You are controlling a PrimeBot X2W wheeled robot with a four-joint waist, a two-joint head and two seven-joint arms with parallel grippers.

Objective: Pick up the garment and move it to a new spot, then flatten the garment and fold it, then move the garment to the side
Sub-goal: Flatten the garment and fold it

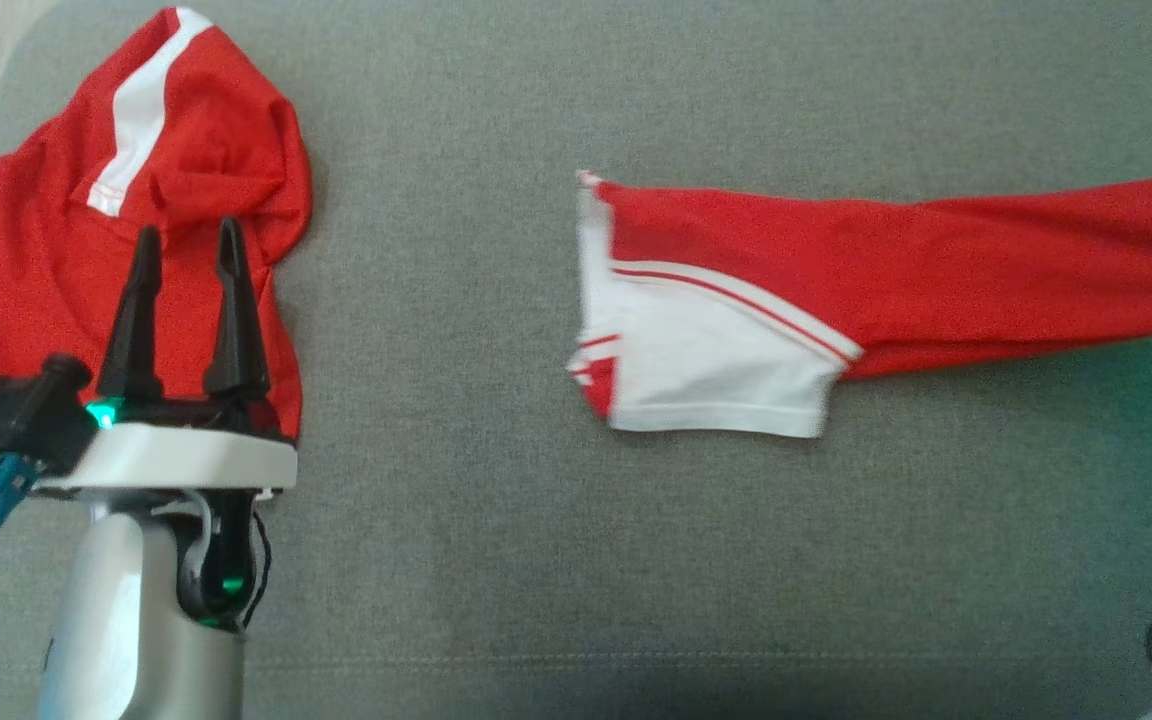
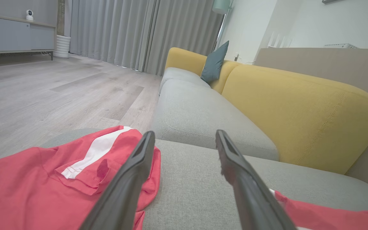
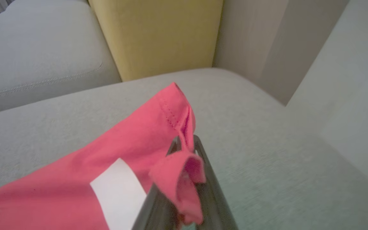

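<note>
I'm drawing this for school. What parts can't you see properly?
- Head view: the stretched red garment runs off the right edge.
- Right wrist view: its pinched hem hides the tips of the right gripper.
- Left wrist view: the white object on the cabinet is too small to identify.

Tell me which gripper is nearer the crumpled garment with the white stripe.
Left. The left gripper, open, hangs over the crumpled garment; the right gripper is shut on the stretched garment, well off to its right.
</note>
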